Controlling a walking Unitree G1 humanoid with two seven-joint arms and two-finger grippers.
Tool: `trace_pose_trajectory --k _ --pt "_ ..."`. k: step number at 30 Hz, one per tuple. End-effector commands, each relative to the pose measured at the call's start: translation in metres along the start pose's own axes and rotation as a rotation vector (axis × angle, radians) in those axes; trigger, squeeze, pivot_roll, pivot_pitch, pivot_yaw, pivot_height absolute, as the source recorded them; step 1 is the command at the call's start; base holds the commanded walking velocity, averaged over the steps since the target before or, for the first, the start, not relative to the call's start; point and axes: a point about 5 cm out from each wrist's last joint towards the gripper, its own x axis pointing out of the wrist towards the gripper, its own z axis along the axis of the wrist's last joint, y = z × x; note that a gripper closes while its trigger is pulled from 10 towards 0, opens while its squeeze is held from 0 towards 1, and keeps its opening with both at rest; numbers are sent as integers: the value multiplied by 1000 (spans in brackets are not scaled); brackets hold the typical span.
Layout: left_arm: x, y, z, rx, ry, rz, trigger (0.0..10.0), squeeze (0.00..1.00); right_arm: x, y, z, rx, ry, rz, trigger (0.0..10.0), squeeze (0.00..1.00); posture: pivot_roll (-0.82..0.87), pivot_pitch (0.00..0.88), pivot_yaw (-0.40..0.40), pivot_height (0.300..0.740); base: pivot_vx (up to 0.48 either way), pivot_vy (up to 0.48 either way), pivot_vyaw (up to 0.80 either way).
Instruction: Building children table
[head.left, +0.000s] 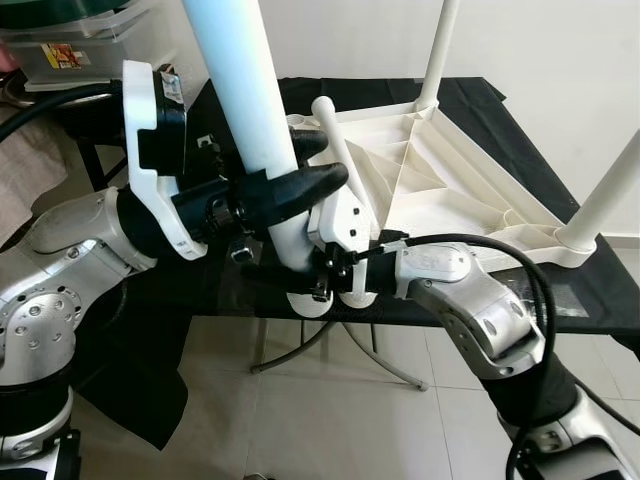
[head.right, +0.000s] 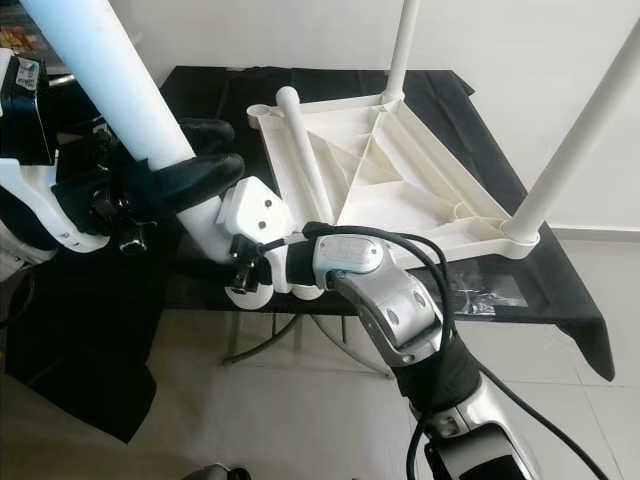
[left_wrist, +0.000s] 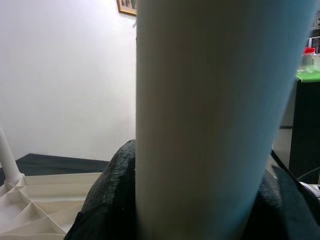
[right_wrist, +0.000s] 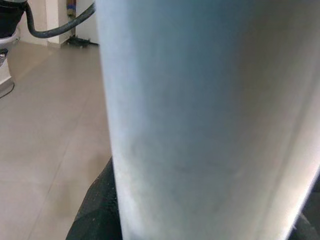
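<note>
A white plastic tabletop lies upside down on a black-covered table. Two white legs stand in its corners, one at the far side and one at the right. A third leg lies loose across the ribbed underside. I hold another white leg nearly upright over the near left corner. My left gripper is shut around its middle. My right gripper is shut around it lower down, just above its foot. Both wrist views show this leg close up between black fingers.
The black cloth drapes over the table's edges and hangs down at the left. A clear storage box sits at the back left. Light tiled floor lies in front, with metal table legs beneath. A white wall stands behind.
</note>
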Motion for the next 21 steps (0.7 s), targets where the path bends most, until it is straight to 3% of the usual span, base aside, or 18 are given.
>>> trace_pose_trajectory --k 1,4,5,6,7,8,9,12,13,14,15,16,21 --pt "1 -2 -1 -31 25 -45 0 0 -3 -7 4 0 -21 -48 10000 0 13 84 25 740 0 0 0" --pt "1 -2 0 -41 33 -74 0 0 -3 -6 5 7 -31 -29 10000 0 14 83 25 740 0 0 0" --pt "2 -4 1 -62 33 -119 0 0 -5 -2 6 52 -65 40 10000 267 15 82 23 740 0 0 0" --pt "2 -4 1 -62 33 -119 0 0 -5 -2 6 52 -65 40 10000 267 15 82 23 740 0 0 0" --pt "3 -7 4 -89 36 -197 0 0 -9 7 6 75 -71 173 10000 1000 14 82 24 740 0 0 0" --pt "4 -9 5 -106 37 -250 0 0 -12 13 5 91 -73 267 10000 1000 14 82 24 740 0 0 0" --pt "4 -9 5 -106 37 -250 0 0 -12 13 5 91 -73 267 10000 1000 14 82 24 740 0 0 0" --pt "6 -19 11 -199 17 -435 0 0 -17 25 1 97 -49 442 10000 1000 9 78 20 740 0 0 0" --pt "6 -19 11 -199 17 -435 0 0 -17 25 1 97 -49 442 10000 1000 9 78 20 740 0 0 0" --pt "10 -23 12 -209 14 -494 0 0 -15 27 -4 103 -19 493 10000 651 4 79 18 740 0 0 0" --pt "13 -25 12 -210 14 -527 0 0 -13 29 -7 107 3 524 10000 651 4 79 18 740 0 0 0" --pt "15 -27 12 -212 13 -555 0 0 -11 31 -10 108 12 542 10000 0 4 79 18 740 0 0 0" --pt "23 -30 10 -238 -18 -619 0 0 4 34 -15 186 -22 565 10000 0 1 81 17 740 0 0 0"
